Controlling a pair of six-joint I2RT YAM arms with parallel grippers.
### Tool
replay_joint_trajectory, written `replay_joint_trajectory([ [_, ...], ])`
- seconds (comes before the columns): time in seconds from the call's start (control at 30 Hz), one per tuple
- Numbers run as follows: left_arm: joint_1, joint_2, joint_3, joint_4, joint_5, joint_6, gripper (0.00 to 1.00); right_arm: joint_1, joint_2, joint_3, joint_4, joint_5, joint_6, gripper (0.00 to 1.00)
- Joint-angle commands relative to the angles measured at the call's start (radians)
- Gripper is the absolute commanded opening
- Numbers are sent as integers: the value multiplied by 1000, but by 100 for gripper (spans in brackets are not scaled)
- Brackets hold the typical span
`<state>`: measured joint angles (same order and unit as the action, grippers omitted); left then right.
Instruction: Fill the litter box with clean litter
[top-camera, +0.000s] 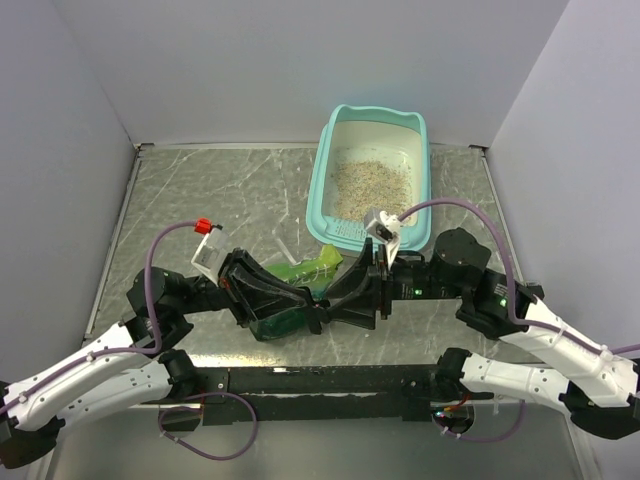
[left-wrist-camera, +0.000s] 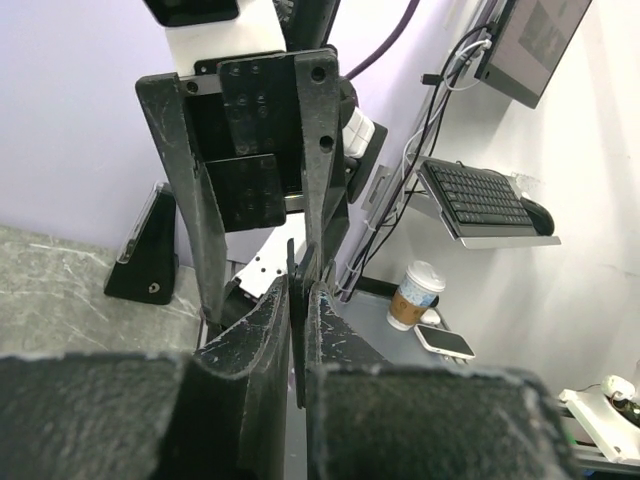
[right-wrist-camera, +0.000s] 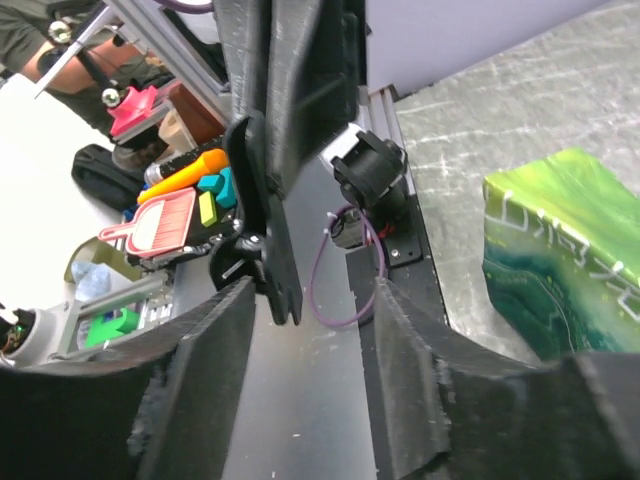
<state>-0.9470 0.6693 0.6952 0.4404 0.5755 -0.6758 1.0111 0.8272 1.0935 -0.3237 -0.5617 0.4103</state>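
Note:
The teal litter box (top-camera: 322, 180) stands at the back right of the table, with beige clean litter (top-camera: 370, 183) spread over its white floor. A green crinkled pouch (top-camera: 305, 270) lies mid-table under both grippers; it also shows in the right wrist view (right-wrist-camera: 560, 260), resting on the table. My left gripper (top-camera: 320, 305) points right, and its jaws are closed on a thin black clip-like thing. My right gripper (top-camera: 338, 298) points left and is open and empty (right-wrist-camera: 315, 290). The left gripper's tip sits between the right gripper's fingers.
The grey marbled table (top-camera: 200, 190) is boxed in by white walls on three sides. The black base rail (top-camera: 320, 380) runs along the near edge. Off the table, a desk with a keyboard (left-wrist-camera: 480, 200) and paper cup (left-wrist-camera: 415, 295) is in view.

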Motion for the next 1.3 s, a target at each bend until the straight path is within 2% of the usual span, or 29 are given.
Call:
replay_joint_trajectory([
  [0.0, 5, -13, 20, 4, -34, 16, 5, 7, -65, 25, -35, 35, -30, 63],
  [0.27, 7, -19, 29, -38, -57, 13, 6, 9, -128, 14, -52, 57, -67, 70],
  [0.53, 5, -10, 52, -77, -92, -1, 6, 7, -66, 17, -41, 59, -114, 74],
  [1.0, 5, -4, 66, -115, -114, -1, 5, 7, -8, -1, 61, 43, -111, 75],
  [1.27, 7, -5, 58, -109, -120, -7, 5, 9, 0, -20, 86, 34, -100, 72],
])
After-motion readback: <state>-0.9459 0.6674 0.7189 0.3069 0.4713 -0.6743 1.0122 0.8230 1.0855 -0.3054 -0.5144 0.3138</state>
